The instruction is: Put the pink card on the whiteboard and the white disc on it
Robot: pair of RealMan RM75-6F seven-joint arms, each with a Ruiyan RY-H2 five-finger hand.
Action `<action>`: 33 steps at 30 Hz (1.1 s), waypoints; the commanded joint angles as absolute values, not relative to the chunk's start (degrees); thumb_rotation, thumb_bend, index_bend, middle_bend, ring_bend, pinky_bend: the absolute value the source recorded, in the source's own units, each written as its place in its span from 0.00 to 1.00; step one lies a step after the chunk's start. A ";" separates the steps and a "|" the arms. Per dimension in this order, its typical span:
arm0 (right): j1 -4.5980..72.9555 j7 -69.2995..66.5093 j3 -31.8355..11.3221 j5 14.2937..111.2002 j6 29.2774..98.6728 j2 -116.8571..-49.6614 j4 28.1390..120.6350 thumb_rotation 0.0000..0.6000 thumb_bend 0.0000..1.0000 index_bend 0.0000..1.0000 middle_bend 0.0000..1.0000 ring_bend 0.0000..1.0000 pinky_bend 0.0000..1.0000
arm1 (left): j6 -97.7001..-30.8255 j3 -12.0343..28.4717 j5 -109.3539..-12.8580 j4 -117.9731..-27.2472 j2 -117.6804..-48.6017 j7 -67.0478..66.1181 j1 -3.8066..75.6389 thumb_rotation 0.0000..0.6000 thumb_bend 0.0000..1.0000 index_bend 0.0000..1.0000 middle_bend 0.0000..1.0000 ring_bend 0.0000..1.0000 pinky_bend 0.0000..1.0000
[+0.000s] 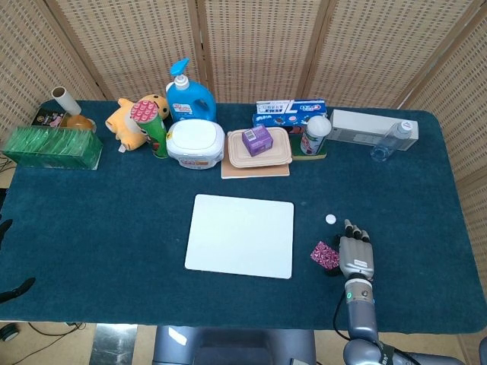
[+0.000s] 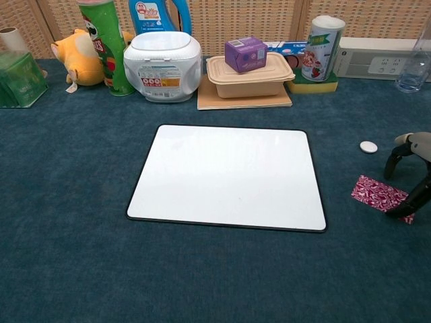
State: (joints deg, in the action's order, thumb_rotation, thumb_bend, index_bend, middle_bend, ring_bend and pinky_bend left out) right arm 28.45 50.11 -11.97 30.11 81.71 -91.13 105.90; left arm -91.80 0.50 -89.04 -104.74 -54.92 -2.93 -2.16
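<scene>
The pink patterned card (image 1: 326, 255) (image 2: 378, 194) lies flat on the blue cloth, to the right of the whiteboard (image 1: 240, 235) (image 2: 229, 175). Beyond the card, a little further back, sits the small white disc (image 1: 330, 219) (image 2: 368, 147). My right hand (image 1: 355, 256) (image 2: 421, 144) hovers palm down just right of the card with its fingers spread and nothing in it. Its thumb tip (image 2: 412, 202) is down at the card's right end. The whiteboard is bare. Only the head view shows the tips of my left hand.
Along the back stand a green box (image 1: 52, 147), plush toy (image 1: 131, 118), chips can (image 1: 156, 128), detergent bottle (image 1: 189, 95), white tub (image 1: 195, 142), food box with a purple carton (image 1: 259, 144), a cup (image 1: 316, 134), power strip (image 1: 361, 125) and bottle (image 1: 392, 141).
</scene>
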 commanded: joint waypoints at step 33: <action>30.01 49.40 -11.41 27.37 81.07 -91.84 103.87 0.90 0.01 0.34 0.00 0.00 0.00 | -91.26 0.50 -88.74 -104.95 -54.98 -3.32 -1.90 1.00 0.07 0.00 0.00 0.00 0.00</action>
